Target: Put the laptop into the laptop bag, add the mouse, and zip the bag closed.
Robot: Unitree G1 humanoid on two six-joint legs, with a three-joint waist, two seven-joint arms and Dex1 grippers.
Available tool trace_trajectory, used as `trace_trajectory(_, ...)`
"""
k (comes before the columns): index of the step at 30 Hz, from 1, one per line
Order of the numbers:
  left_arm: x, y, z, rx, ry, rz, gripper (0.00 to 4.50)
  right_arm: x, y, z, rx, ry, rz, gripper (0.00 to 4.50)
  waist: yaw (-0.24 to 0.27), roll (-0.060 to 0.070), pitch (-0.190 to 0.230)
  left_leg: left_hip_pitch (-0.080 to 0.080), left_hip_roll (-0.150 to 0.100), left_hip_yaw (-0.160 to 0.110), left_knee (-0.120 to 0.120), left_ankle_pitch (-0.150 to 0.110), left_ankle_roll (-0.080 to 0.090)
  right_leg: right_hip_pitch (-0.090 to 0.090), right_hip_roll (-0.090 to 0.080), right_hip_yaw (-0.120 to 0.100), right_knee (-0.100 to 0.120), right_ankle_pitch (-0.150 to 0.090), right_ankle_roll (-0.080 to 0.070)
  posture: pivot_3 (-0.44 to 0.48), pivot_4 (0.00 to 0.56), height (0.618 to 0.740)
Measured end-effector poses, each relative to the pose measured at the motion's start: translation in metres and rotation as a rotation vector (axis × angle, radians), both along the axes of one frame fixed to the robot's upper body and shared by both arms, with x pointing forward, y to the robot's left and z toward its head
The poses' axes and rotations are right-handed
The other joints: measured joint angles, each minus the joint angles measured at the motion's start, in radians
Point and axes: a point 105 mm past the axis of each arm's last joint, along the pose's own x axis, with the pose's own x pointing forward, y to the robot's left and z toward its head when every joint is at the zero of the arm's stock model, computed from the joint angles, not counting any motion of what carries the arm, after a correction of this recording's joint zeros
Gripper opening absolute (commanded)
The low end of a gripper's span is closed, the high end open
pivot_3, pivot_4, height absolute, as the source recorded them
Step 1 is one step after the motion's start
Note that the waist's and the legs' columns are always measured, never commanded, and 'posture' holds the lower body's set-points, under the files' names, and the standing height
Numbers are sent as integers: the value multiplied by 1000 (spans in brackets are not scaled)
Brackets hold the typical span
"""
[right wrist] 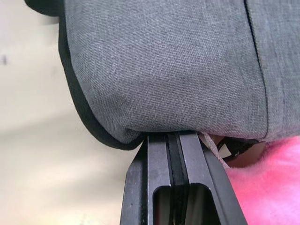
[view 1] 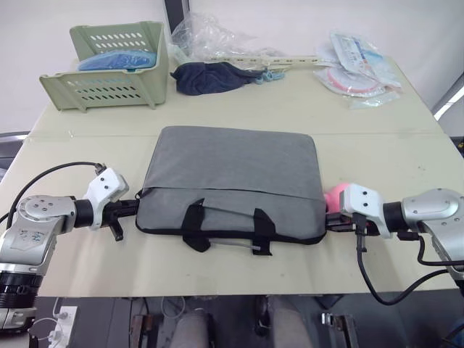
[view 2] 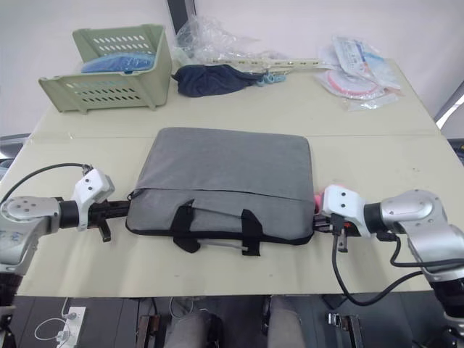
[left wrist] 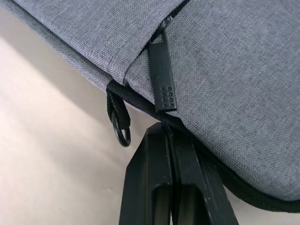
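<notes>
Two grippers are pressing against the laptop bag (view 1: pixel 230 181): left gripper (view 1: pixel 129 210) at nine o'clock, right gripper (view 1: pixel 335 220) at three, both fingers closed together.

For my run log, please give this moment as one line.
left gripper: shut, at laptop bag corner | right gripper: shut, at opposite corner

You've got a flat grey woven-fabric laptop bag (view 1: pixel 232 174) with black edging and black strap handles (view 1: pixel 194 225). Next to it there's a fuzzy bright pink soft blob (view 1: pixel 335 197). Further back you'll see a pale green slotted plastic basket (view 1: pixel 109 87) and a dark navy cloth bundle (view 1: pixel 210 77).
</notes>
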Motion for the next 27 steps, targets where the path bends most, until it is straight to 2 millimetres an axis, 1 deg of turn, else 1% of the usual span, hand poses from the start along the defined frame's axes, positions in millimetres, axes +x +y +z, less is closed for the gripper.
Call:
trace_trajectory(2, -6, 3, -2, 14, 25, -19, 54, -1, -5, -2, -5, -5, -8, 0, 0, 0, 0, 0, 0, 0, -1, 0, 0, 0, 0, 0, 0, 0, 0, 0, 150, 740)
trace_trajectory(4, -11, 5, -4, 17, 40, -36, 54, -1, -15, -4, -13, -5, -38, 0, 0, 0, 0, 0, 0, 0, -1, 0, 0, 0, 0, 0, -1, 0, 0, 0, 150, 740)
trace_trajectory(8, -14, 9, -6, 17, 38, -38, 54, -5, -35, -7, -47, -2, -84, 0, 2, 0, 0, 1, 0, 0, 0, 0, 0, 0, 0, 0, -1, 0, 0, 0, 150, 740)
trace_trajectory(10, -14, 12, -7, 23, 29, -37, 54, -6, -40, -6, -52, -5, -98, 0, 1, -1, 0, 1, 0, 1, 0, 0, 0, 1, 0, 1, 0, 0, 0, 0, 150, 740)
trace_trajectory(11, -16, 16, -8, 22, 30, -32, 54, -9, -43, -6, -55, -9, -101, 0, 1, -1, 0, 1, 0, 1, -1, 0, 0, 0, 0, 1, 0, 0, 0, 0, 150, 740)
trace_trajectory(14, -21, 33, -8, 2, 32, 20, 54, -22, -62, -14, -93, 43, -143, 0, -2, -1, 0, 2, 1, 1, -2, 0, 0, 0, 0, 0, 0, -1, -1, 0, 150, 740)
trace_trajectory(16, -26, 52, -6, -19, 11, 81, 566, -31, -79, -14, -75, 71, -199, 0, -3, -1, 0, 2, 1, 1, -2, 0, 0, 0, 0, 0, 0, -1, -1, 0, 150, 740)
trace_trajectory(18, -26, 70, -1, -46, -29, 139, 1307, -31, -94, -2, -26, 40, -258, 657, -2, -1, 0, 2, 1, 2, -1, 0, 0, 0, 0, 1, 0, -1, -1, 0, 150, 740)
trace_trajectory(19, -24, 83, 8, -57, -79, 186, 1838, -29, -107, 14, 21, -13, -309, 997, -1, -2, 0, 2, 1, 2, -1, 0, 0, 1, 0, 1, 0, 0, -1, 0, 150, 740)
trace_trajectory(20, -24, 90, 13, -54, -104, 208, 2384, -28, -114, 22, 34, -41, -328, 1511, -1, -3, -1, 2, 1, 2, -1, 0, 0, 1, 0, 1, 0, 0, -1, 0, 150, 740)
trace_trajectory(22, -22, 103, 25, -50, -173, 247, 3283, -23, -137, 42, 59, -143, -395, 2429, 1, -4, -2, 3, 0, 1, -1, 0, 0, 1, -1, 0, 0, 0, -1, 0, 150, 740)
trace_trajectory(24, -20, 112, 33, -52, -223, 275, 4295, -18, -162, 59, 94, -245, -490, 3421, 3, -4, -2, 3, 0, 1, -1, 0, 1, 1, -1, 0, 0, 0, -1, 0, 150, 740)
trace_trajectory(25, -18, 115, 37, -49, -243, 282, 4500, -17, -169, 65, 107, -282, -519, 4025, 2, -4, -2, 2, 0, 1, -2, 0, 1, 1, -1, 0, 0, 0, -1, 0, 150, 740)
trace_trajectory(26, -16, 117, 41, -54, -264, 289, 4500, -16, -174, 67, 111, -306, -535, 4369, 0, -4, -2, 3, 0, 1, -2, 0, 1, 1, -1, 0, 0, 0, -1, 0, 150, 740)
trace_trajectory(27, -14, 119, 45, -55, -280, 293, 4500, -15, -178, 68, 113, -320, -546, 4453, -2, -4, -2, 3, 1, 2, -2, 0, 1, 0, -1, 0, 0, 0, -1, 0, 150, 740)
